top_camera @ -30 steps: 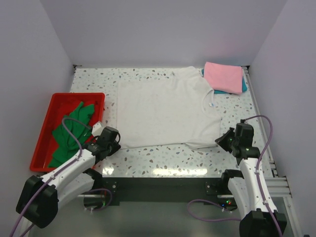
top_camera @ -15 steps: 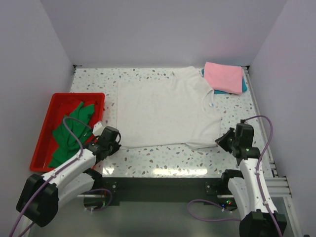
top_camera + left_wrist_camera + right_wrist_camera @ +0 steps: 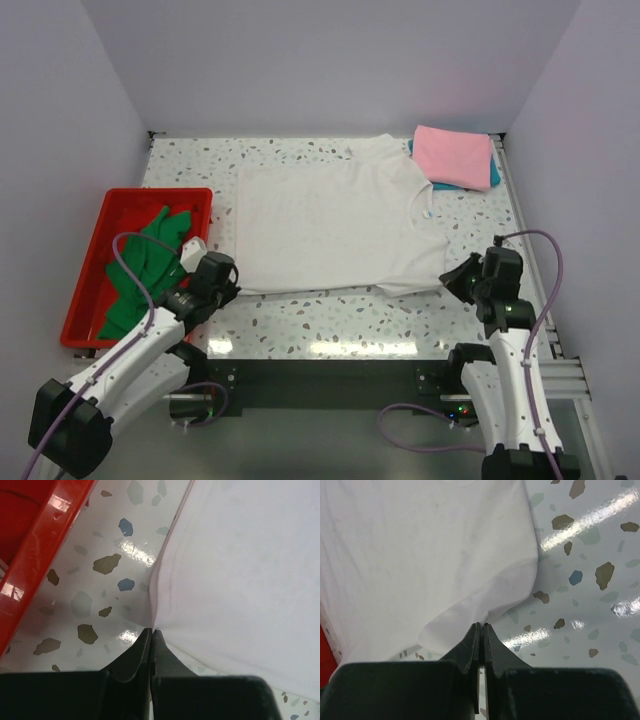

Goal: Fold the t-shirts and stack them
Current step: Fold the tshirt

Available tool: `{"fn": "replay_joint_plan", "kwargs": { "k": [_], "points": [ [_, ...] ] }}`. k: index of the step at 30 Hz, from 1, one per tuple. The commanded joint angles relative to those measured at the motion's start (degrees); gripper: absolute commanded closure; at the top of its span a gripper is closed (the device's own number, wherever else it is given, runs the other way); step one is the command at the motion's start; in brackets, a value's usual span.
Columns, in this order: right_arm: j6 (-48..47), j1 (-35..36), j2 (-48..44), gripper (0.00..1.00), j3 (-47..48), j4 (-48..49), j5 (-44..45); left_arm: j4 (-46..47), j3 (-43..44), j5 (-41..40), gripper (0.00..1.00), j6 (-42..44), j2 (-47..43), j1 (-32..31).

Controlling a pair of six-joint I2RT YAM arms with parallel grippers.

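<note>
- While the large soft-cloth white t-shirt (image 3: 330, 225) is lying spread flat across the middle of the speckled terrazzo desk (image 3: 330, 318) in the top view, the left gripper (image 3: 232, 290) is pinching its near-left corner. The right gripper (image 3: 452, 282) is pinching its near-right sleeve, and both are sitting close to the desk's near edge. A folded soft pink t-shirt (image 3: 452, 155) is resting on a teal t-shirt (image 3: 494, 174) in the far-right corner. A crumpled green t-shirt (image 3: 145, 265) is lying in the rectangular plastic red tray (image 3: 155, 191) by the left edge.
- Seen from the left wrist, the left gripper (image 3: 151, 632) is pressing its black fingers together on the hem corner of the white t-shirt (image 3: 240, 580). The red tray (image 3: 40, 545) is running near the hem, with bare desk (image 3: 100, 565) between.
- Seen from the right wrist, the right gripper (image 3: 481, 626) is clamping tight on the white t-shirt (image 3: 420, 545), whose sleeve is tapering to a point between the fingers above the desk (image 3: 580, 545).
</note>
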Motion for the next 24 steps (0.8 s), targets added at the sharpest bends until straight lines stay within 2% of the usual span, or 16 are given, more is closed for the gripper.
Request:
{"fn": "replay_joint_plan", "kwargs": {
  "k": [1, 6, 10, 15, 24],
  "points": [
    [-3.51, -0.24, 6.37, 1.0, 4.51, 5.57, -1.78, 2.32, 5.25, -2.66, 1.0, 3.55, 4.18, -0.13],
    [-6.16, -0.15, 20.34, 1.0, 11.1, 12.26, -4.68, 7.15, 11.48, -3.36, 1.0, 5.05, 12.63, 0.66],
    [-7.48, 0.29, 31.76, 1.0, 16.72, 16.48, -5.57, 10.05, 15.45, -1.87, 1.0, 7.15, 20.18, 4.07],
    [-8.89, 1.34, 39.77, 1.0, 24.9, 17.1, -3.81, 13.92, 18.78, 1.29, 1.0, 9.09, 26.51, 9.44],
    [-9.15, 4.77, 50.93, 1.0, 35.98, 16.49, -0.04, 16.65, 25.99, 3.32, 1.0, 10.85, 36.36, 11.91]
  ]
}}
